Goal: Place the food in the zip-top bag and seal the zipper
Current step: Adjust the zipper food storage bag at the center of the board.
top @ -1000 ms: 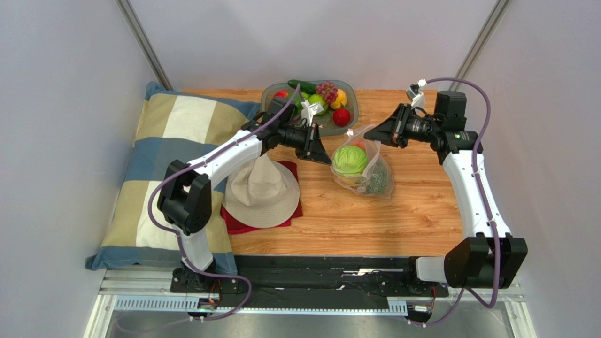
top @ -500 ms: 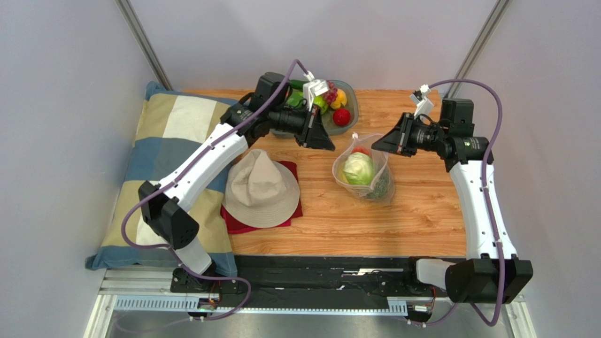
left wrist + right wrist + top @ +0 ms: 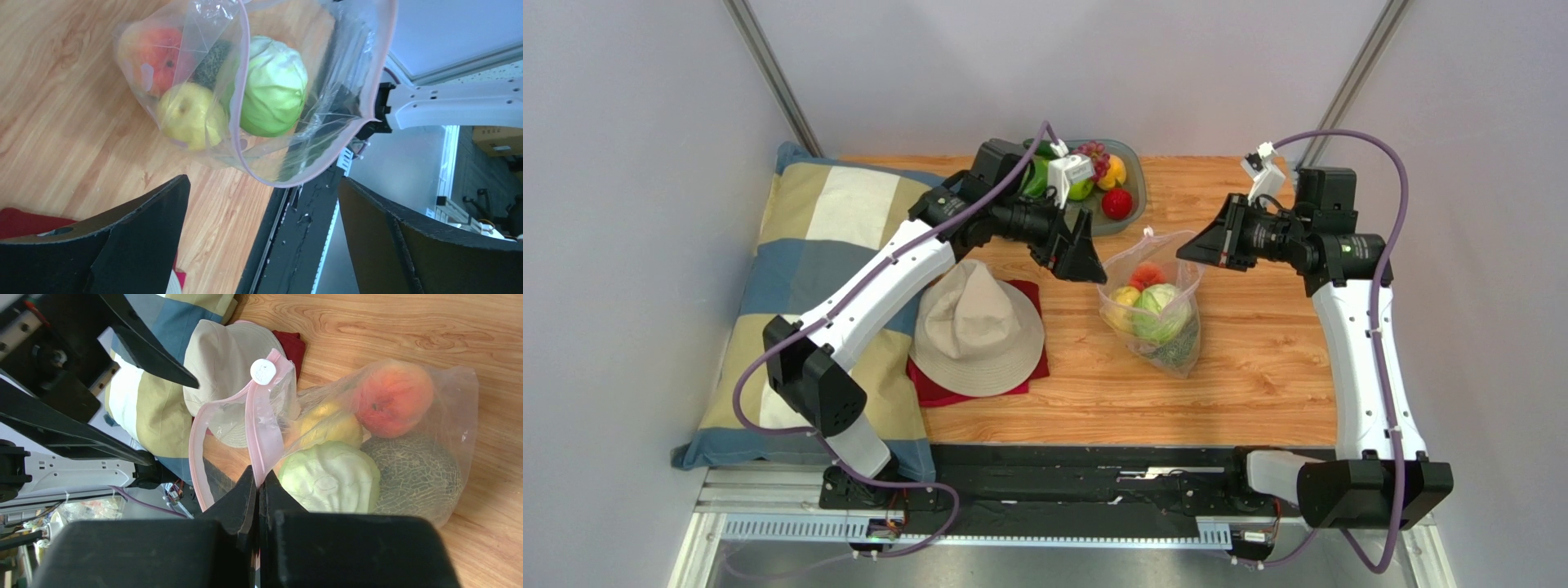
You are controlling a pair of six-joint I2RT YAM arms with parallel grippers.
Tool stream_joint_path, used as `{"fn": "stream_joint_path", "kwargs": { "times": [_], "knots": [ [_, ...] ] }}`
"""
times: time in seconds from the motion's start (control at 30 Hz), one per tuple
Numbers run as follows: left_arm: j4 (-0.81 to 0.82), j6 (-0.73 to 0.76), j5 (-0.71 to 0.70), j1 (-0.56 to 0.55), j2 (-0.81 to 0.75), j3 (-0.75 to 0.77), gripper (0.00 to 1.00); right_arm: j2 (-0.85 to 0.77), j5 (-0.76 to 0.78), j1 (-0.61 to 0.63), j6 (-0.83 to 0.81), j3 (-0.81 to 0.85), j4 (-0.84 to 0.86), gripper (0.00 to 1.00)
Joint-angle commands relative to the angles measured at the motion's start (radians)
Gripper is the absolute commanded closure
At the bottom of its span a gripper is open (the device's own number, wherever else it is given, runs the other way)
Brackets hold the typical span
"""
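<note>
Plastic zip-top bag [image 3: 1155,331], clear and crinkly, filled; zipper still to seal.
My right gripper [image 3: 258,496] is clenched on the thin pale pink zipper [image 3: 256,435] and holds the bag's mouth up, while the bag's belly hangs above the wooden table [image 3: 1259,368]. Inside lie a pale green cabbage [image 3: 273,86], a yellow pear [image 3: 190,116], an orange-red peach [image 3: 393,392] and a dark green netted melon [image 3: 417,474]. My left gripper [image 3: 264,184] hangs just beside the mouth, released, fingers spread wide and holding nothing. I judge this the closing step, with the filling done, though the grey oval bowl [image 3: 1141,184] behind holds more food, a red round fruit [image 3: 1117,203] and purple grapes [image 3: 1091,156] among it. Next, my left arm should reach to the bag's mouth and close on its rim, with my right holding the mouth up; sealing comes afterwards.
</note>
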Motion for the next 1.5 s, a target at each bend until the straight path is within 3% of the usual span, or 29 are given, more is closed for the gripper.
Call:
{"fn": "stream_joint_path", "kwargs": {
  "times": [0.0,0.07,0.17,0.2,0.27,0.3,0.37,0.47,0.6,0.7,0.77,0.9,1.0,1.03,1.07,1.1,1.13,1.17,1.23,1.27,1.3,1.47],
  "knots": [
    [0.038,0.018,-0.115,-0.045,0.032,-0.018,0.01,0.007,-0.022,-0.002,0.048,0.0,0.074,1.0],
    [-0.002,-0.013,-0.117,-0.048,0.069,0.017,0.01,0.012,-0.034,-0.002,0.057,0.002,0.082,1.0],
    [-0.014,-0.035,-0.08,-0.048,0.123,0.047,0.22,0.004,-0.039,-0.002,0.068,-0.009,0.086,1.0],
    [-0.016,-0.033,-0.051,-0.048,0.134,0.056,0.45,-0.002,-0.04,-0.002,0.071,-0.01,0.088,1.0],
    [-0.032,-0.013,-0.031,-0.047,0.132,0.097,0.73,-0.008,-0.034,-0.002,0.075,-0.009,0.08,1.0],
    [-0.036,-0.01,-0.025,-0.048,0.113,0.108,0.99,-0.011,-0.03,-0.002,0.069,-0.003,0.062,1.0],
    [-0.034,0.002,-0.017,-0.048,0.087,0.14,1.0,-0.023,0.002,-0.002,0.042,0.004,0.038,1.0],
    [-0.04,-0.004,0.0,-0.05,0.068,0.182,1.0,-0.034,0.047,-0.002,-0.019,0.002,-0.022,0.91],
    [-0.106,0.028,0.018,-0.05,0.108,0.214,1.0,-0.02,0.13,-0.002,-0.075,0.014,-0.073,0.58],
    [-0.118,0.047,0.031,-0.048,0.114,0.213,1.0,0.012,0.202,-0.002,-0.099,0.049,-0.107,0.5],
    [-0.121,0.057,0.034,-0.048,0.109,0.21,1.0,0.033,0.217,-0.002,-0.106,0.073,-0.122,0.5],
    [-0.123,0.063,0.02,-0.048,0.112,0.208,1.0,0.047,0.181,-0.003,-0.109,0.077,-0.119,0.67],
    [-0.12,0.062,0.017,-0.047,0.112,0.203,1.0,0.053,0.135,-0.002,-0.098,0.07,-0.113,0.7],
    [-0.117,0.062,0.014,-0.044,0.111,0.2,1.0,0.053,0.122,-0.002,-0.098,0.068,-0.111,0.77],
    [-0.115,0.06,0.012,-0.042,0.111,0.197,1.0,0.053,0.102,-0.002,-0.099,0.068,-0.11,0.98],
    [-0.106,0.057,0.009,-0.036,0.111,0.194,0.92,0.05,0.098,-0.002,-0.099,0.069,-0.107,1.0],
    [-0.094,0.022,0.006,-0.024,0.109,0.181,0.77,0.046,0.093,-0.002,-0.093,0.07,-0.102,1.0],
    [-0.035,-0.005,-0.001,0.023,0.102,0.167,0.47,0.041,0.085,-0.002,-0.087,0.068,-0.087,1.0],
    [0.061,-0.077,-0.026,0.08,0.08,0.106,0.25,0.035,0.085,-0.002,-0.073,0.063,-0.076,1.0],
    [0.129,-0.072,-0.102,0.134,0.068,0.096,0.07,0.034,0.091,-0.002,-0.073,0.062,-0.07,1.0],
    [0.148,-0.047,-0.153,0.152,0.066,0.093,0.01,0.033,0.095,-0.002,-0.073,0.054,-0.07,1.0],
    [0.306,0.207,-0.455,0.221,0.146,0.105,0.01,0.041,0.095,-0.002,-0.061,0.039,-0.05,1.0]
  ]
}}
